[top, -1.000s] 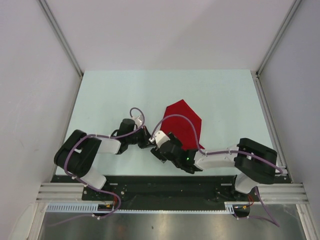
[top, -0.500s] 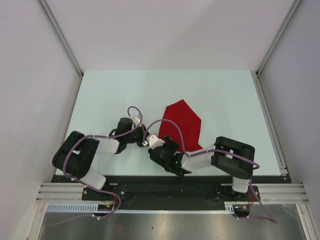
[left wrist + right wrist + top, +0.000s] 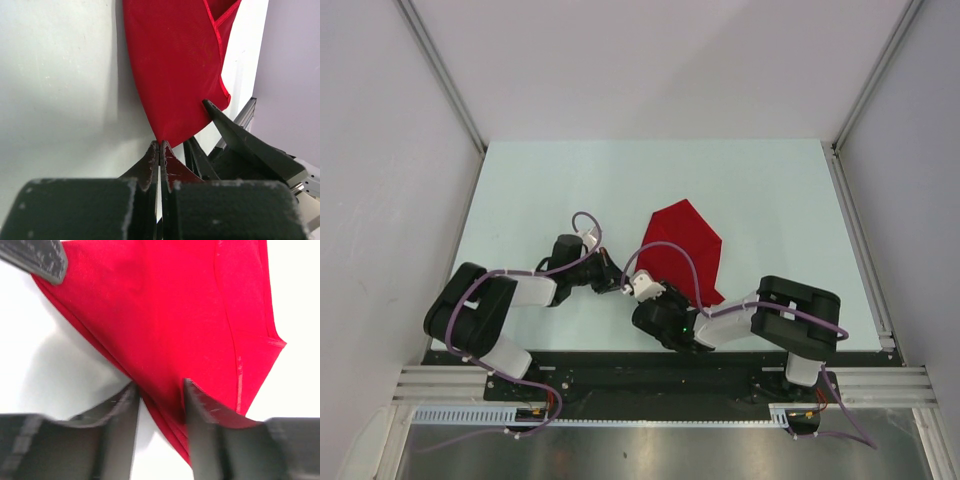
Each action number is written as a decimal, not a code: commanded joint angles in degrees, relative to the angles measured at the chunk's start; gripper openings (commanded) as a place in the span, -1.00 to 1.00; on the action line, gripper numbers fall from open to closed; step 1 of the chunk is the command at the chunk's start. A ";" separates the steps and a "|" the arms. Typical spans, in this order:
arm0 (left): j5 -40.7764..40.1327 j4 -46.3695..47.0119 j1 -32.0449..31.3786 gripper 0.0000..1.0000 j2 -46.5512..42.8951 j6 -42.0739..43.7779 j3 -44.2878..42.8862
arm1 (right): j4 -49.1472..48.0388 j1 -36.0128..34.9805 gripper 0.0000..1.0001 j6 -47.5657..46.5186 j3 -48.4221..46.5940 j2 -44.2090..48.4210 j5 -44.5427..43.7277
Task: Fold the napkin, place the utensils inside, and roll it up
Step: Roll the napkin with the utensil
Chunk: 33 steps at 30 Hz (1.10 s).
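The napkin (image 3: 685,250) lies folded on the tabletop (image 3: 770,200), near the arms. The right end effector (image 3: 159,390) straddles its near edge, fingers partly apart. The left end effector (image 3: 159,145), fingers pressed together, meets a neighbouring corner.

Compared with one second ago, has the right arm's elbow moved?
Yes. The right arm's elbow has swung left, away from the table's right rail and toward the centre.

napkin (image 3: 685,245) on table (image 3: 570,180), slightly R of ctr
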State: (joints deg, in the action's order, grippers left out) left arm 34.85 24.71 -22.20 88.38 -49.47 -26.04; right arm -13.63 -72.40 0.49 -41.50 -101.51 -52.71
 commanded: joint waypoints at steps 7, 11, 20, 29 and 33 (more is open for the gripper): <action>1.98 2.01 1.01 -0.55 -1.36 1.05 -1.38 | -1.23 2.53 -0.59 -5.32 2.91 1.76 15.41; 0.75 2.19 2.24 -0.15 -3.64 1.48 -0.33 | 4.30 4.72 -0.88 -5.15 1.51 4.30 21.93; -9.52 -5.89 3.48 0.05 -15.05 12.97 2.75 | 24.67 10.61 -0.99 -2.17 -6.40 8.70 42.49; -14.37 -11.97 1.11 0.38 -29.39 24.50 6.61 | 36.47 22.12 -0.99 -0.76 -15.80 5.02 76.21; -15.60 -9.51 -3.64 0.51 -33.27 27.14 8.55 | 39.37 26.25 -1.00 -0.84 -18.97 0.45 86.70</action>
State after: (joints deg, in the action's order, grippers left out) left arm 21.37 13.56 -22.17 57.87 -28.27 -19.14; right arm 19.77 -48.64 -1.02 -57.04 -97.32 17.10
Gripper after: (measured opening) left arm 0.733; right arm 0.036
